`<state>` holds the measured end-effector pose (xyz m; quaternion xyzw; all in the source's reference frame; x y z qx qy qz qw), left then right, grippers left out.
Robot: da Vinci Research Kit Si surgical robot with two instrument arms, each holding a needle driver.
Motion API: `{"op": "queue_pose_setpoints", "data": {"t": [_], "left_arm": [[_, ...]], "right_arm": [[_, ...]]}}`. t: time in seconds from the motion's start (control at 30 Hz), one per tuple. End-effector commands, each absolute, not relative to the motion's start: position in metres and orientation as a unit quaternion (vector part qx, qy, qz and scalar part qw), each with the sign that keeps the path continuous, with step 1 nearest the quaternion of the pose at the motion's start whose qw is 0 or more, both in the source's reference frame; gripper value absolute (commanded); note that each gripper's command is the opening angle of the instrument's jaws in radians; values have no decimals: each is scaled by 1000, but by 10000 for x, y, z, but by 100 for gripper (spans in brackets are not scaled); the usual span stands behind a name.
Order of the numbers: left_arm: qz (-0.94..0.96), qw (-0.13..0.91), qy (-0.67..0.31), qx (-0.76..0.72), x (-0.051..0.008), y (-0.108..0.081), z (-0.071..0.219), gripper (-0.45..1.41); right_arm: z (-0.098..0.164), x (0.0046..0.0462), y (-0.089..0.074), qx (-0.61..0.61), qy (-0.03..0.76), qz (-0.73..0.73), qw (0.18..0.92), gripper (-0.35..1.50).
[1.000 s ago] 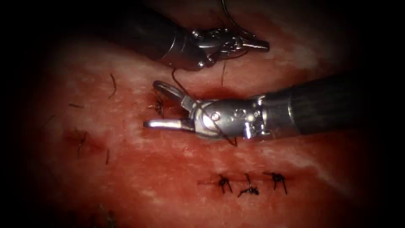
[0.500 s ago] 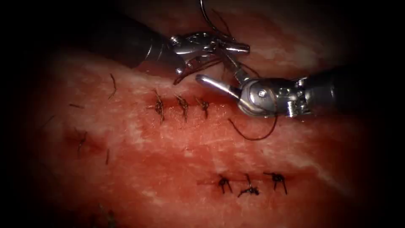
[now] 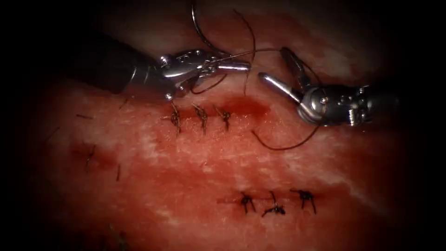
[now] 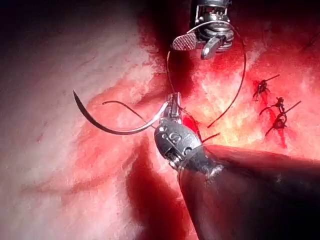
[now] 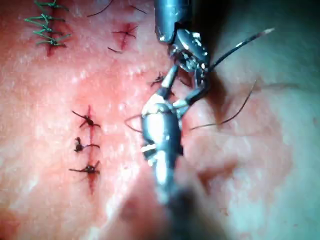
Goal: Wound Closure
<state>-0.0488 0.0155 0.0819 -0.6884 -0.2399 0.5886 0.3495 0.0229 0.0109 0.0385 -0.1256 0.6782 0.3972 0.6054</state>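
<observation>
Two hands: left hand [image 3: 232, 66] clamped on needle [image 4: 107, 125] end, right hand [image 3: 276, 69] agape, empty.

Place: a surgical training lab, bench practice rather than a clinic.
Working surface: a slab of pork belly, the tissue [image 3: 195, 158], pale fat streaked with red, wet with red fluid [image 3: 246, 106].
Signs of practice: several short cuts sewn shut in separate rows, one row of stitches [image 3: 200, 116] beside the open cut [image 3: 246, 104], another row of stitches [image 3: 274, 201] well apart from it, and stray cut ends of thread [image 3: 124, 94] lying loose.
Instruments: two thin-shafted robotic needle drivers, left tool [image 3: 234, 66] and right tool [image 3: 274, 69], with a curved needle [image 4: 107, 125] and dark thread [image 3: 283, 144].
Lighting: a bright endoscope spot fading to dark edges.
</observation>
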Motion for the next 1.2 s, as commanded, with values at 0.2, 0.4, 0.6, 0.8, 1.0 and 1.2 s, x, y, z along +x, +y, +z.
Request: {"op": "queue_pose_setpoints", "data": {"t": [0.2,0.4,0.6,0.8,1.0,1.2], "left_arm": [[592,345,-235,-690,-501,123,818,-45],[602,339,-228,-686,-501,107,819,-45],[617,334,-222,-677,-508,86,831,-45],[634,331,-229,-661,-496,65,817,-45],[685,316,-206,-623,-493,36,771,-45],[731,309,-171,-584,-500,24,742,-45]], "right_arm": [[392,234,100,-109,672,408,609,116],[389,237,104,-50,665,434,606,119],[381,238,120,-48,663,444,601,118],[403,235,129,-99,638,471,601,113],[399,236,142,-150,635,458,604,111],[401,243,138,-160,596,436,655,108]]}}
